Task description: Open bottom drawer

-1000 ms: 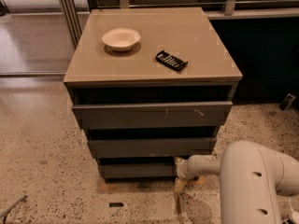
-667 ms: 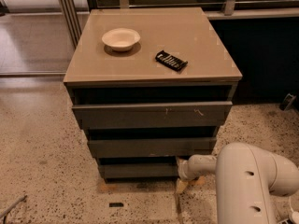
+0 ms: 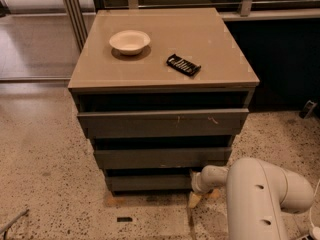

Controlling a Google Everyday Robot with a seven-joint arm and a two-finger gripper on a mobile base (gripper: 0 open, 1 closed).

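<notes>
The bottom drawer is the narrowest, lowest dark grey slab front of the cabinet, near the floor. Above it are the mid-width drawer front and the widest front with pale scratch marks. My white arm comes in from the lower right. My gripper sits at the right end of the bottom drawer front, low by the floor, with a pale fingertip pointing down toward the floor.
On the tan cabinet top lie a white bowl and a black snack packet. Speckled floor surrounds the cabinet. A dark wall and railing stand behind at right.
My arm's big white link has shifted slightly left toward the cabinet. The gripper stays at the drawer's right end. The drawers look unmoved.
</notes>
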